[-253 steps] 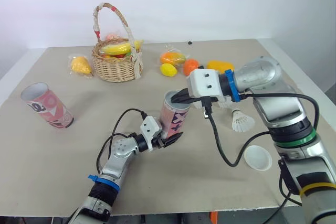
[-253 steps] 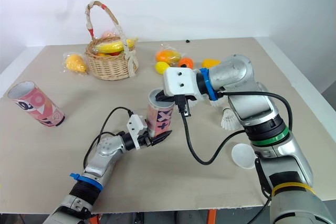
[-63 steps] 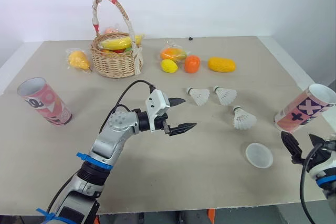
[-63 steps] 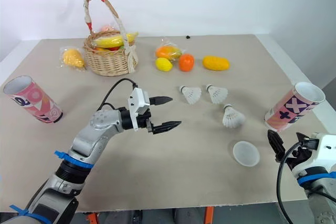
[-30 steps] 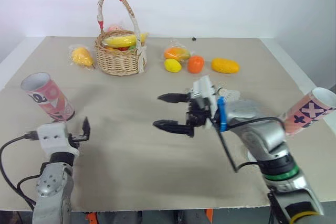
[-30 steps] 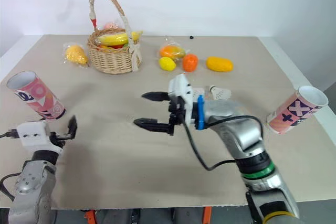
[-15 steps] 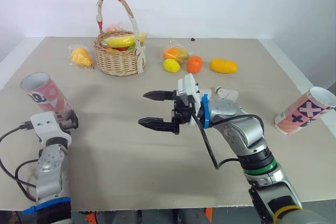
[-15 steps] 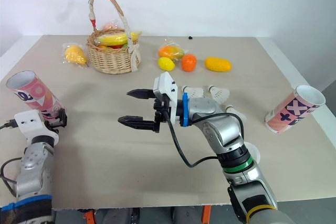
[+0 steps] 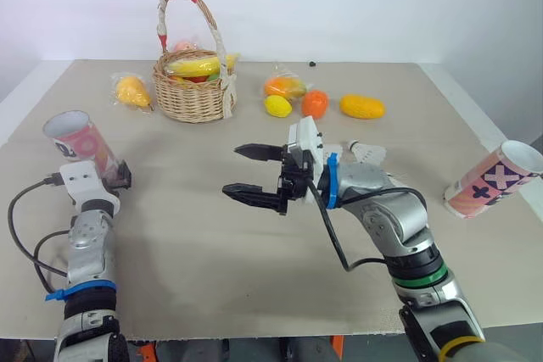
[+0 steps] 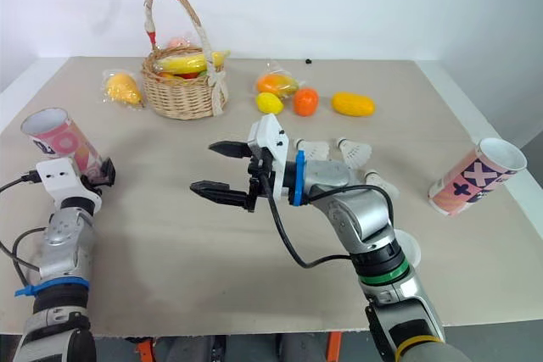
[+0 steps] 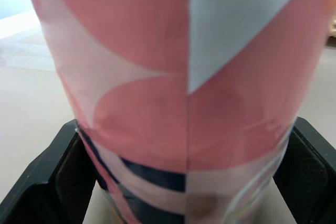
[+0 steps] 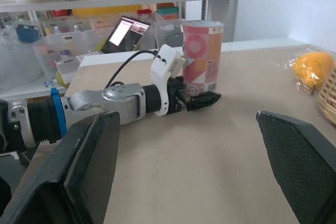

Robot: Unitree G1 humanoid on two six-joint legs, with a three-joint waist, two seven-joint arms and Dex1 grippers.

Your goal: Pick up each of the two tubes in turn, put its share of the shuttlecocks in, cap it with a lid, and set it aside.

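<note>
A pink patterned tube (image 9: 78, 137) stands open-topped at the table's left edge. My left gripper (image 9: 119, 177) is open, and the left wrist view shows one finger (image 11: 68, 166) on each side of the tube's base. The second tube (image 9: 496, 180), pink with dark crosses, stands at the right edge. My right gripper (image 9: 233, 170) hangs open and empty over the middle of the table. Three shuttlecocks (image 10: 355, 153) lie behind my right arm. A white lid (image 10: 409, 247) peeks out beside my right forearm.
A wicker basket (image 9: 193, 82) of fruit stands at the back left, with a bagged yellow fruit (image 9: 131, 91) beside it. A lemon (image 9: 277, 106), an orange (image 9: 315, 104) and a mango (image 9: 362, 107) lie at the back centre.
My left gripper has moved forward to the pink tube and now straddles its base. The tube has shifted slightly. My right gripper has drifted a little left and opened.
</note>
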